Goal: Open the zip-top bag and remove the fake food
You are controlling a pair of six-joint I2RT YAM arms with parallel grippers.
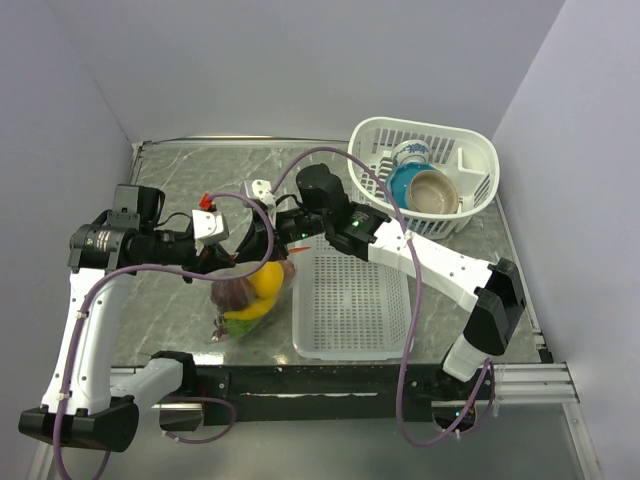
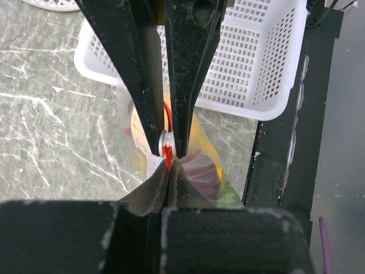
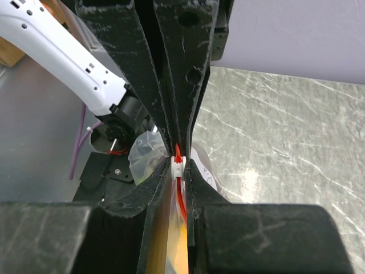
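The zip-top bag (image 1: 250, 298) hangs just above the table's front left, held up by its orange-red zipper strip (image 2: 167, 154). Inside it is the fake food: a yellow fruit (image 1: 266, 284), purple grapes (image 1: 232, 293) and a green piece (image 1: 241, 323). My left gripper (image 2: 169, 171) is shut on the end of the strip. My right gripper (image 3: 179, 165) meets it tip to tip and is shut on the white zipper slider (image 3: 178, 167). In the top view the left gripper (image 1: 252, 252) and the right gripper (image 1: 283, 238) join above the bag.
A flat white slotted basket (image 1: 350, 330) lies just right of the bag. A deeper white basket (image 1: 470, 150) at the back right holds a blue bowl (image 1: 404, 181) and a tan bowl (image 1: 433, 192). The table's black front edge (image 1: 300, 375) is close below the bag.
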